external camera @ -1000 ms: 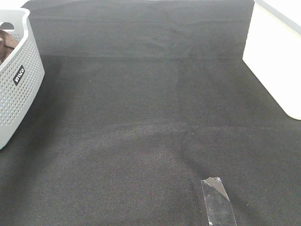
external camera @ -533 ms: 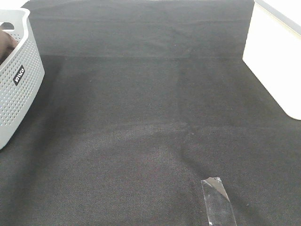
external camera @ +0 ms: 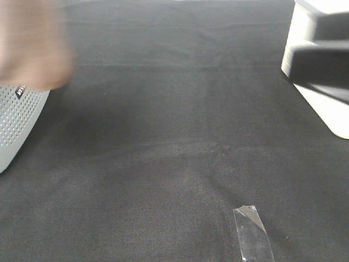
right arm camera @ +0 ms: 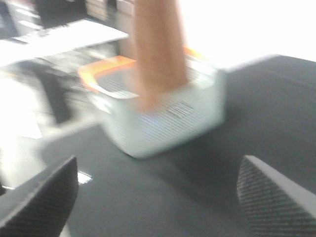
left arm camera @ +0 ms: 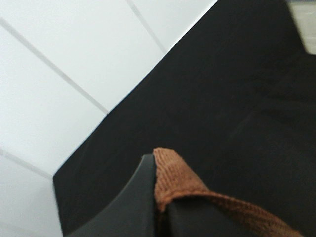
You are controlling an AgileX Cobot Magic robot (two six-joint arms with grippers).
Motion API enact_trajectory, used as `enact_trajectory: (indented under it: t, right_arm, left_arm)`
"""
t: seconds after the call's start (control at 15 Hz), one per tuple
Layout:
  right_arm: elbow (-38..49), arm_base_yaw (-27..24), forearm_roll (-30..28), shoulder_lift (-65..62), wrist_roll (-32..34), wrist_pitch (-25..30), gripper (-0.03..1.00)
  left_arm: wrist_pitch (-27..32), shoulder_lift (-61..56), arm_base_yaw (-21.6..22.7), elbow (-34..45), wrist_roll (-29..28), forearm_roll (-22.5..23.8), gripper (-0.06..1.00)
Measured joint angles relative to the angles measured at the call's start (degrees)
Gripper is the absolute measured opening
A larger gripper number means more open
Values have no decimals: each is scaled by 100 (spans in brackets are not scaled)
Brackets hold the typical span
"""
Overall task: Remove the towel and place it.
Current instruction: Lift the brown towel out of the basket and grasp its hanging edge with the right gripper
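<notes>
A moment ago the towel [external camera: 32,43] lay down in the basket [external camera: 13,120]. Now it is up in the air, a brown blur, and the right arm [external camera: 322,65] has slid in too. The left claw [left arm camera: 160,202] is pinched tight on one towel edge. Below it the towel hangs over the basket. Far across the black table [external camera: 163,136], the right claw [right arm camera: 158,197] is wide open and holds nothing. I think that small pinch could slip. The hanging end could also catch the basket rim and tug it over.

A grey perforated plastic basket [external camera: 16,120] is seen at the left edge of the black fabric-covered desk [external camera: 163,136]. A strip of clear tape [external camera: 252,234] is stuck near its front, and a white rectangular box [external camera: 330,117] is set at the right.
</notes>
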Motion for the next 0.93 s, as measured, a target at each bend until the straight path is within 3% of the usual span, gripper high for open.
enact_trajectory:
  t: [0.07, 0.13, 0.33, 0.47, 0.73, 0.93]
  right_arm:
    - [0, 0, 0, 0, 0, 0, 83]
    - [0, 0, 567, 1169, -1089, 688, 83]
    - [-6, 6, 1129, 2532, -2257, 733, 83]
    - [-63, 115, 1197, 3037, -2664, 676, 83]
    - [-945, 1278, 1203, 4028, -2710, 241, 83]
    - [-1536, 1627, 1255, 4314, -2424, 223, 83]
  left_arm:
    - [0, 0, 0, 0, 0, 0, 0]
    - [-63, 143, -407, 0, 476, 0, 0]
    - [-143, 315, -796, 0, 900, -40, 0]
    - [-327, 338, -922, 0, 934, -40, 0]
    - [-854, 395, -1261, 0, 1020, -40, 0]
    - [-859, 464, -1324, 0, 1020, -69, 0]
